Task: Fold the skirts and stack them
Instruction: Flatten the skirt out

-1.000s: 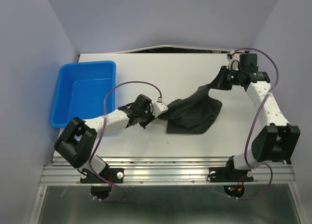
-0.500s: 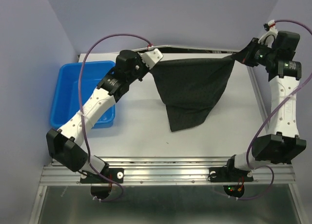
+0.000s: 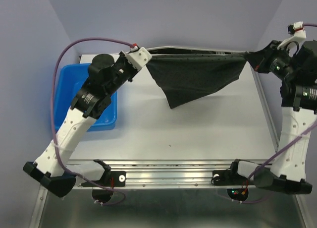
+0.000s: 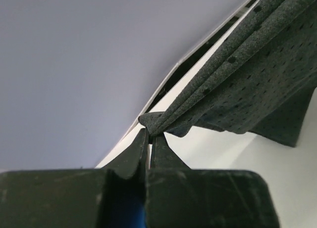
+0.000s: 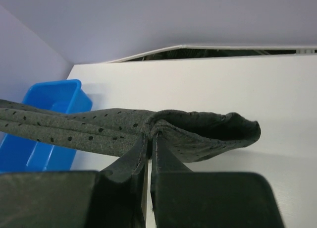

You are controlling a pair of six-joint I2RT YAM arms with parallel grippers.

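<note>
One dark charcoal skirt (image 3: 195, 77) hangs stretched in the air between both grippers, high above the back of the white table (image 3: 198, 134). Its lower edge dangles to a point left of centre. My left gripper (image 3: 147, 62) is shut on the skirt's left corner; the left wrist view shows the cloth (image 4: 247, 74) pinched at the fingertips (image 4: 149, 134). My right gripper (image 3: 250, 56) is shut on the right corner; the right wrist view shows the dotted cloth (image 5: 99, 129) bunched at the fingertips (image 5: 150, 136). No other skirt shows.
A blue tub (image 3: 67, 96) stands at the table's left, partly under the left arm; it also shows in the right wrist view (image 5: 39, 129). Purple-grey walls close in on three sides. A dark gap runs behind the table's back edge (image 3: 198, 51).
Both arms have risen and spread apart, lifting the skirt off the table and pulling its top edge taut; a second ago it lay crumpled on the table.
</note>
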